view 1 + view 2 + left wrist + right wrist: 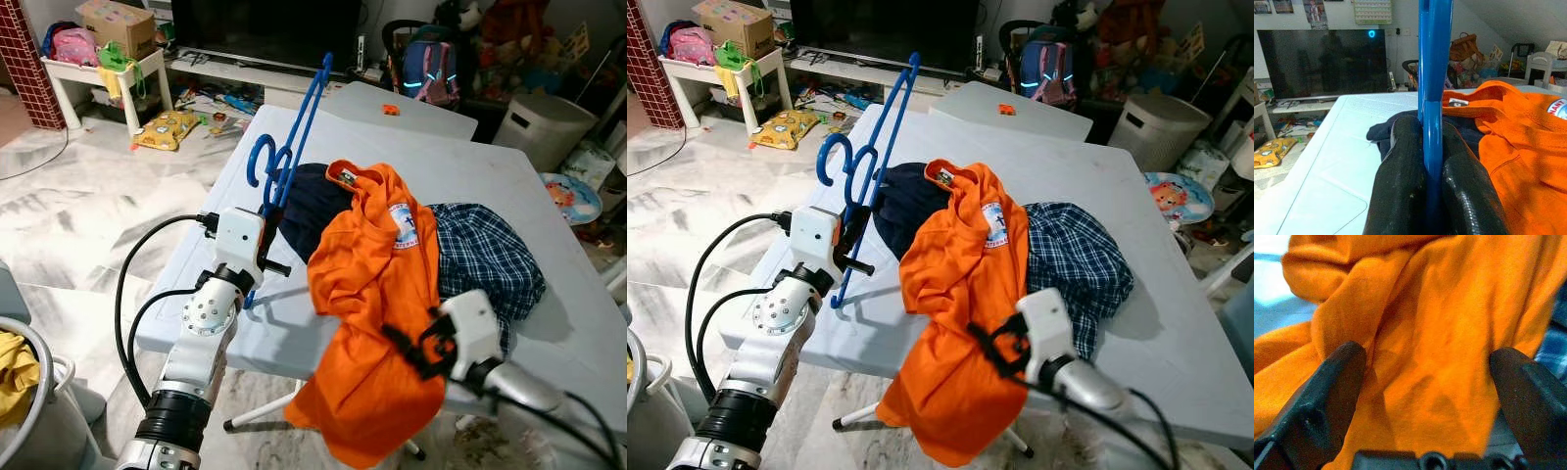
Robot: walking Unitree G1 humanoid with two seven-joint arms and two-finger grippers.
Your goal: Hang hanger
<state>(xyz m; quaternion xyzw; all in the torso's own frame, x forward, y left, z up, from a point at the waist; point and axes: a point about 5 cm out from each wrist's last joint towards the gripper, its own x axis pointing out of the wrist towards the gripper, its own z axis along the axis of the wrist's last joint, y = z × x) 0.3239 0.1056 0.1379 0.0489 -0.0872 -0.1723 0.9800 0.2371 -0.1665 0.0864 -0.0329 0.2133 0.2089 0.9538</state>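
While the left gripper [1432, 161] pinches the blue hanger [294, 137] upright above itself, the right gripper [1430, 382], fingers spread against the orange shirt [377, 294], could drag it off the table [549, 196].

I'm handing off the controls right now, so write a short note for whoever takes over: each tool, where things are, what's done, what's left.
Left tool: shut on the blue hanger, held up over the table's left side, hook toward the robot.
Right tool: open, fingers spread against the orange shirt, nothing gripped.
The orange shirt lies on the table, its lower part hanging over the near edge, between a dark navy garment and a plaid shirt.
Done: hanger picked up.
Left: get the shirt onto the hanger, then hang it.
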